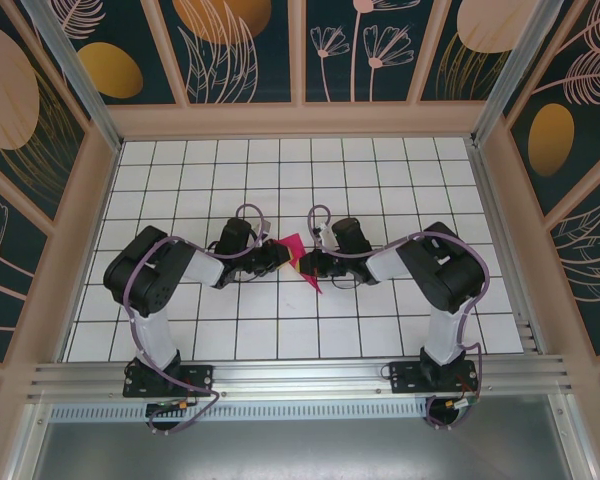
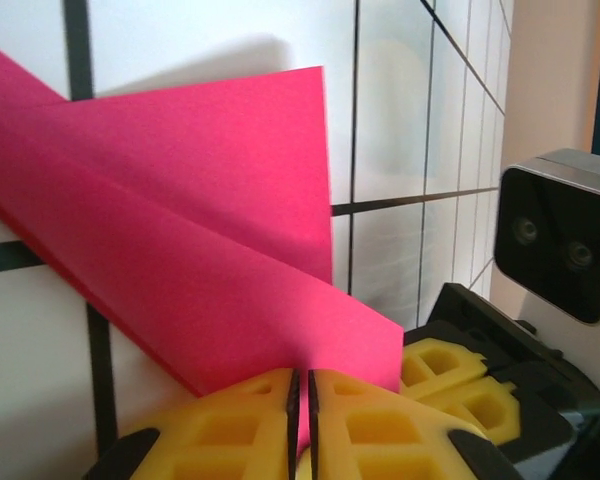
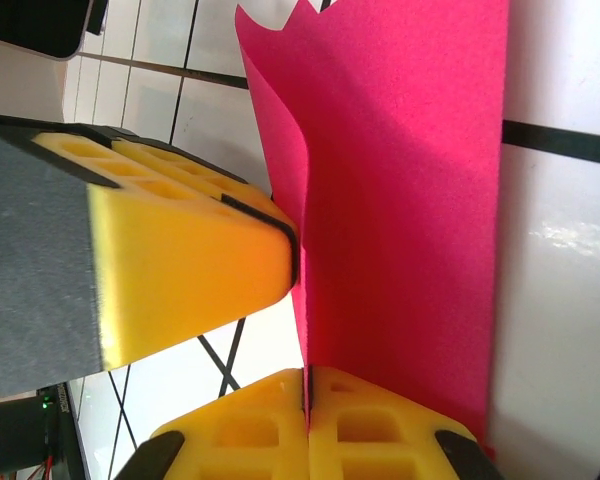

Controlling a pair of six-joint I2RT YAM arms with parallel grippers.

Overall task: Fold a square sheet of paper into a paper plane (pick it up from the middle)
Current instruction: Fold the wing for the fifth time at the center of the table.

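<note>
**Left pincer (image 1: 279, 256) and right pincer (image 1: 309, 265) are both pinching the folded sheet of paper (image 1: 300, 252) over the middle of the counter (image 1: 380, 180).**

From the left: the left pincer is pressing its yellow pads (image 2: 230, 415) together on the lower edge of the creased magenta sheet. The sheet is standing up between the two arms, seemingly lifted off the white tiles. The right pincer, just beside it, is clamping the same sheet along its fold. With grips this close on paper this thin, pulling apart or twisting out of step is risking a tear or crumple. A loosening pad is risking a slip that skews the crease.
</note>
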